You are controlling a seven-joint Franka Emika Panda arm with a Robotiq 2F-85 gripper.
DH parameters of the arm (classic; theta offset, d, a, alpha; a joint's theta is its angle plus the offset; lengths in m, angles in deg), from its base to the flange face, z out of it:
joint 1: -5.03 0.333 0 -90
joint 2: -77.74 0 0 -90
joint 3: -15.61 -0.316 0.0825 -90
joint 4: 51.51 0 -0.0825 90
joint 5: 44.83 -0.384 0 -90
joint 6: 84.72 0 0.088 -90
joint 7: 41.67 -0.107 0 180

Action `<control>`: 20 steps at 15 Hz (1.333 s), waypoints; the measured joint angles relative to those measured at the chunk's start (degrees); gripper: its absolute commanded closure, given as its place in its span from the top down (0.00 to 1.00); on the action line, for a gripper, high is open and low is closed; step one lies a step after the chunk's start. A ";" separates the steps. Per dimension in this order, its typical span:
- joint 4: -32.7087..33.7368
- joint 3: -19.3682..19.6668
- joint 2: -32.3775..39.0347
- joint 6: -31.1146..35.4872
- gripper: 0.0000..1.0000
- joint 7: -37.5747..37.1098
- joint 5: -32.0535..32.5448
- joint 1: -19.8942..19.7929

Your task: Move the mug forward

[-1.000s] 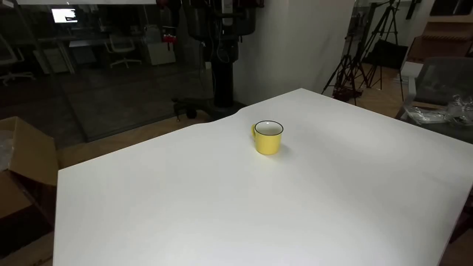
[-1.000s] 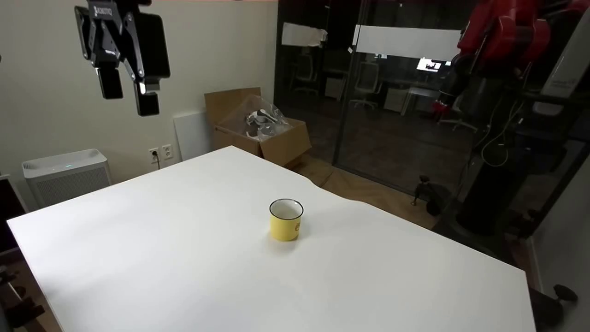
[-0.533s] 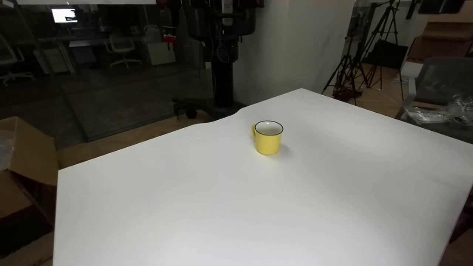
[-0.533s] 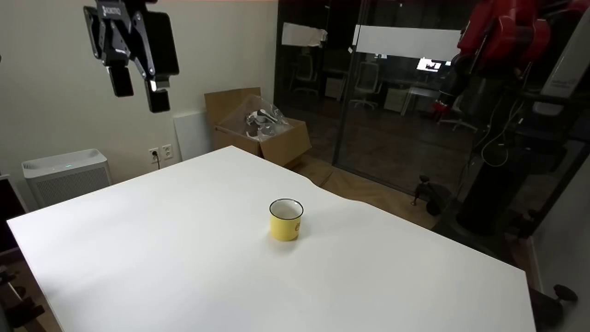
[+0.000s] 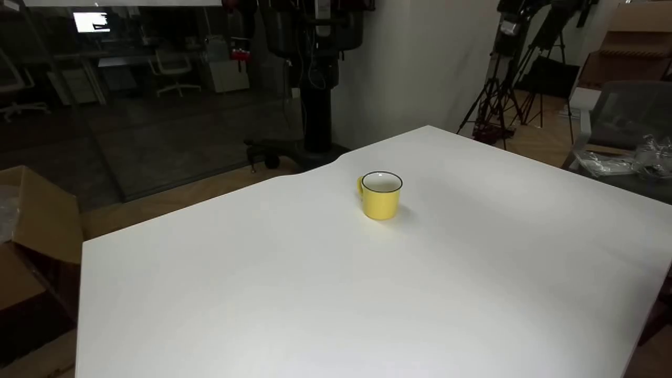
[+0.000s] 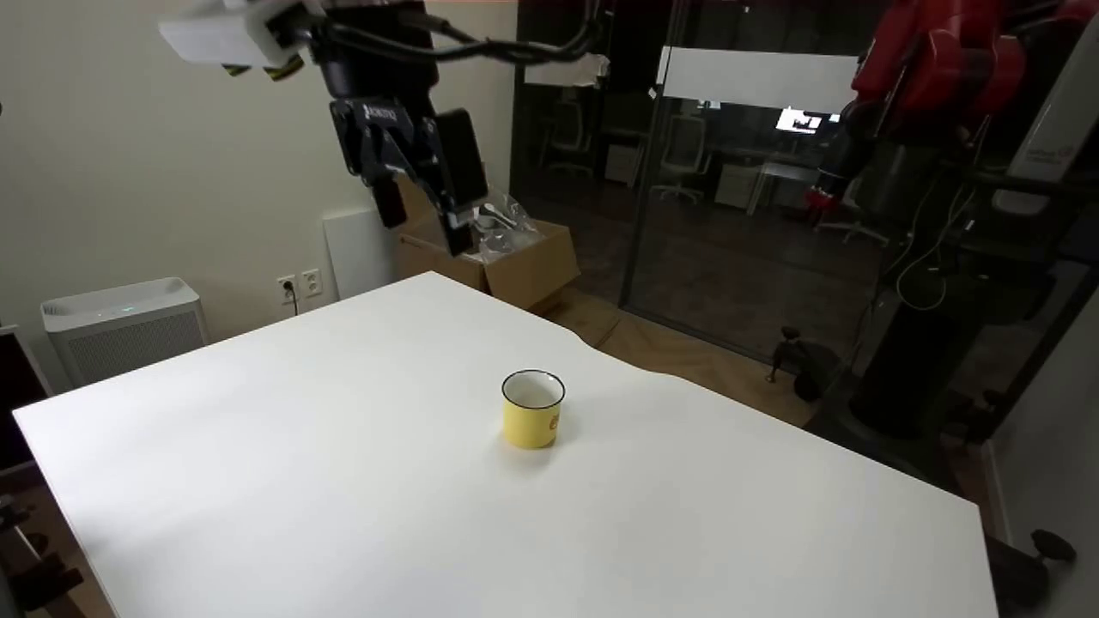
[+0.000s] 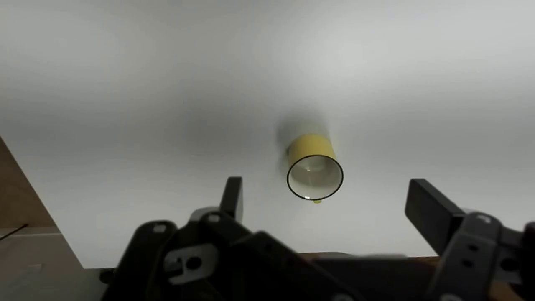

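The yellow mug [image 5: 380, 205] stands upright on the white table [image 5: 236, 273], with a dark rim line and pale interior. Its handle points left in that exterior view. It also shows in an exterior view [image 6: 531, 427] and in the wrist view [image 7: 311, 144], where only a bit of handle shows below the rim. My gripper [image 6: 424, 221] is open and empty, high above the table, up and to the left of the mug there. It shows at the top right in an exterior view [image 5: 525, 42]. In the wrist view the mug appears between the spread fingertips [image 7: 328, 200], a little beyond them.
A cardboard box [image 6: 524, 266] with plastic-wrapped items stands on the floor beyond the table. A red and black robot [image 6: 936, 69] stands past the table edge. A white appliance [image 6: 129, 322] stands by the wall. A chair [image 5: 630, 115] stands off the table's right side.
My gripper has moved right and slightly down in an exterior view, with more of the arm showing. It has come in at the top right elsewhere. The mug has not moved.
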 measured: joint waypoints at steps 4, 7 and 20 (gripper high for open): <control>5.24 1.15 11.80 0.61 1.00 1.59 0.70 -0.21; 7.52 1.16 14.98 0.54 1.00 1.67 0.75 -0.21; 31.91 1.30 37.66 -10.12 1.00 -0.97 -3.74 0.50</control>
